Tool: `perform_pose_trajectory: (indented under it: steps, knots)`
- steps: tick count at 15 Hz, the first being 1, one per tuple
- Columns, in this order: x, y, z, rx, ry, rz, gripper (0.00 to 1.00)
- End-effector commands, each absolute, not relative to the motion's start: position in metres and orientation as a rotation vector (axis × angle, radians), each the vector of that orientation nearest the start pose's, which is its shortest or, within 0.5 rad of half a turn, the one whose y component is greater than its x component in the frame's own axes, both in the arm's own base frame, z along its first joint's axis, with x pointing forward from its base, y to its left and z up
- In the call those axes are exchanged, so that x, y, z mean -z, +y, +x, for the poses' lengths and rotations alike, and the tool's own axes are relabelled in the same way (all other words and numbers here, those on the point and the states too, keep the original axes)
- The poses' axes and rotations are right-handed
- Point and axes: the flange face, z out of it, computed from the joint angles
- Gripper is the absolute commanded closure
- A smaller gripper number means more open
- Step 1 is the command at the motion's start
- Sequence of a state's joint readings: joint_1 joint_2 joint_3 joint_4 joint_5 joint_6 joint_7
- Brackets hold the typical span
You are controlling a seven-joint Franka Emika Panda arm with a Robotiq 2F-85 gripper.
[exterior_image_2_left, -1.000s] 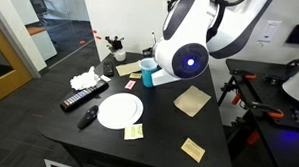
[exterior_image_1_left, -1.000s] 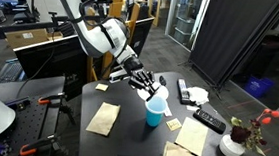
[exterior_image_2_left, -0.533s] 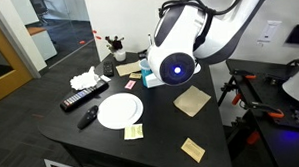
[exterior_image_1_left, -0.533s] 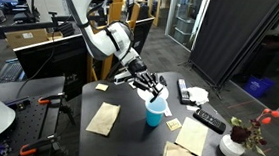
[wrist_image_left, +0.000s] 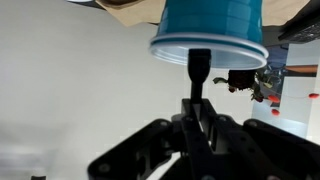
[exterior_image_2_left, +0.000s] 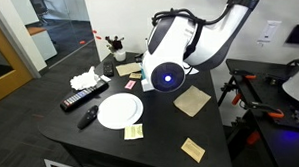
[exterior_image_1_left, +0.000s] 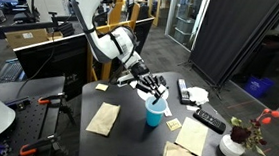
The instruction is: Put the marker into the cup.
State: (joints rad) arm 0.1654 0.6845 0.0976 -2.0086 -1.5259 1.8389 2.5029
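While the marker (wrist_image_left: 199, 75) sits clamped in the hand (exterior_image_1_left: 151, 87), step in hand = carry-to-drop; judged late in task.

- Worktop (exterior_image_1_left: 140, 140): dark, flat, matte.
- Arm (exterior_image_1_left: 107, 42): white rounded shells, reaching over the cup (exterior_image_1_left: 155, 112).
- Cup: light blue, smooth tapered wall, white rim, prob. plastic.
- Hand: black, fingers narrow, gripping marker just above cup.
- Marker: thin black stick, tip at cup's rim in wrist view.

Next move: centre tip over cup's mouth, then release. Off-centre drop could bounce off rim.
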Motion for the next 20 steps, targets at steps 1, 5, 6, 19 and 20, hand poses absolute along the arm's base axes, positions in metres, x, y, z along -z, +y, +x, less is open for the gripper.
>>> perform_pose_trajectory:
  steps: [1, 5, 6, 19, 20]
  knots:
    - [-0.107, 0.068, 0.557, -1.162, -1.073, 1.725, 0.63]
    - [-0.106, 0.067, 0.557, -1.160, -1.075, 1.712, 0.34]
    - [-0.106, 0.067, 0.558, -1.160, -1.076, 1.711, 0.27]
    - [-0.099, 0.062, 0.545, -1.134, -1.084, 1.678, 0.00]
    - [-0.103, 0.062, 0.544, -1.144, -1.087, 1.669, 0.00]
